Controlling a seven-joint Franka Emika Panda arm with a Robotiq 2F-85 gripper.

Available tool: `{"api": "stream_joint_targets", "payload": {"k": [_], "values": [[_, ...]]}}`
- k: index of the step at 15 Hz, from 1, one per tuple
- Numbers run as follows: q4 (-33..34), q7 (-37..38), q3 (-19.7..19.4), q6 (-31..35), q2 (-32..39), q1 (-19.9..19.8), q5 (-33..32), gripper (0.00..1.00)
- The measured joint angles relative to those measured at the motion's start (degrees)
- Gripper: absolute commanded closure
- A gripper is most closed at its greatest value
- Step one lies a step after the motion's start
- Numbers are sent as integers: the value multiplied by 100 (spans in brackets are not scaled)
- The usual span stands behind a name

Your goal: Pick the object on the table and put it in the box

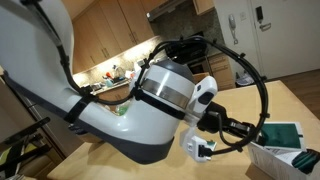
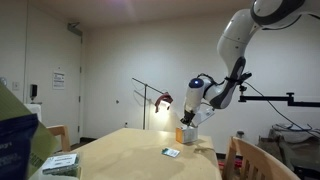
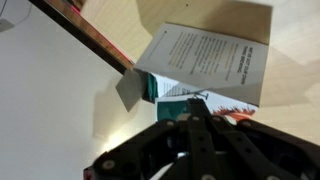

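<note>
Plainly, the small teal-green packet (image 2: pixel 171 152) lies flat on the tabletop (image 2: pixel 120 150) in an exterior view, a little way in from the edge where the robot stands; nothing touches it, and its colour is teal-green with a white part. Just beyond it, at that same edge, sits the box (image 2: pixel 186 133), of which an orange patch is the clearest part there. Another exterior view shows the box (image 1: pixel 280 145) as a white carton with a green panel. In the wrist view the box (image 3: pixel 210 60) shows a printed white face and a teal-green patch beside the tabletop's dark edge strip. The gripper (image 2: pixel 188 122) hangs close above the box, apart from the packet. In the wrist view the gripper (image 3: pixel 195 103) has its fingers pressed together, with nothing seen between them. The arm (image 1: pixel 130 115) fills most of the close exterior view. At the opposite edge of the tabletop lie a dark snack bag (image 2: pixel 15 135) and a white packet with green print (image 2: pixel 60 162).
</note>
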Motion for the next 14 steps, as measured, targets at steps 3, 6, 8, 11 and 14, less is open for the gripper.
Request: {"api": "stream_joint_targets", "payload": {"k": [3,6,8,11,14], "values": [[171,228,-61,-30,-3,284,-471,100],[248,316,-64,-59,-2,477,-692,100],[257,424,-68,-219,-2,550,-698,100],[263,890,-87,-673,-2,582,-590,99],[264,1013,-134,-766,-2,573,-499,99]]}}
